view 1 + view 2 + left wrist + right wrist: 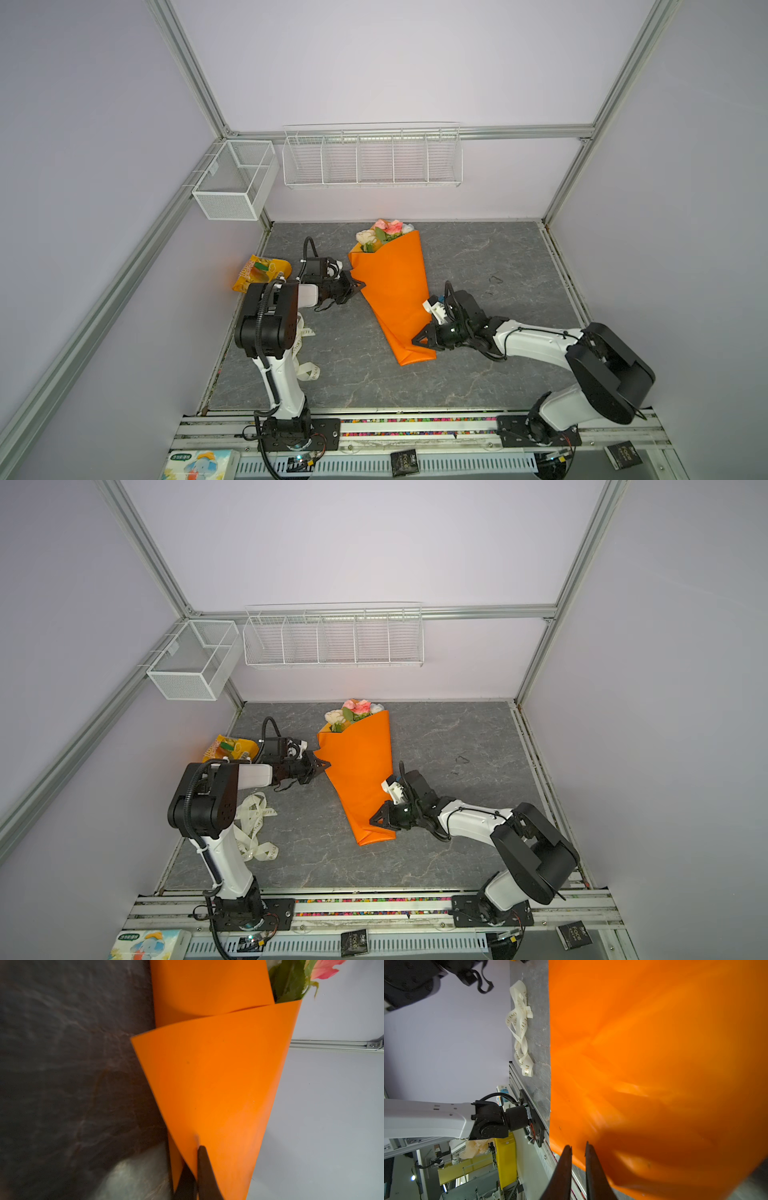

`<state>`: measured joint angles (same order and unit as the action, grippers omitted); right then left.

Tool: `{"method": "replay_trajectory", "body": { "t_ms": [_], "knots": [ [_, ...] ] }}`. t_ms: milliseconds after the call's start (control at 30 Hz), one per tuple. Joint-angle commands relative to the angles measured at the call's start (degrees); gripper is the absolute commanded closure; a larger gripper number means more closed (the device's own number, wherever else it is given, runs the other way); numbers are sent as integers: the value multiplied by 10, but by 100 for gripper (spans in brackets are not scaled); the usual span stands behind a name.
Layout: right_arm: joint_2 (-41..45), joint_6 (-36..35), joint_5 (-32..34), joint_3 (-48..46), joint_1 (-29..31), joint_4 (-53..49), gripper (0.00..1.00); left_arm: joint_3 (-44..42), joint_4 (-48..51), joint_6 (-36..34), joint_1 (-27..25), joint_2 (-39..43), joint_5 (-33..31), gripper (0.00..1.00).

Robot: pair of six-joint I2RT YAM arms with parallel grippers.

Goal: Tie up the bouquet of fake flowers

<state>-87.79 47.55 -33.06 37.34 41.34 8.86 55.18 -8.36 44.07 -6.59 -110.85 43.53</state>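
Note:
The bouquet of fake flowers (392,291) (359,771) lies on the grey table, rolled in orange paper. Pink and cream blooms (384,232) poke out at its far end, and the narrow end points toward the front. My left gripper (360,286) (326,765) is at the cone's left edge. In the left wrist view it (194,1157) is shut on the edge of the orange paper (218,1084). My right gripper (417,340) (374,820) sits at the cone's lower right side. In the right wrist view its (578,1145) jaws stand a narrow gap apart against the paper (654,1064).
A cream printed ribbon (255,833) (520,1028) lies loose by the left arm's base. A yellow snack bag (259,272) sits at the left table edge behind the left arm. Two white wire baskets (237,178) (372,160) hang on the back walls.

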Motion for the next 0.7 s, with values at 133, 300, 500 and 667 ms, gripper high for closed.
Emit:
{"method": "replay_trajectory", "body": {
  "t_ms": [133,300,500,667],
  "knots": [
    [-64,17,-18,-40,3,78,83,25,34,-31,4,5,-6,100],
    [-86,42,-16,-70,4,130,83,40,50,-35,4,-2,-4,100],
    [-21,29,-3,-58,4,66,82,46,75,-51,4,-4,-10,100],
    [87,13,22,-38,-26,-14,82,50,83,-57,4,-1,-10,100]
  ]
}}
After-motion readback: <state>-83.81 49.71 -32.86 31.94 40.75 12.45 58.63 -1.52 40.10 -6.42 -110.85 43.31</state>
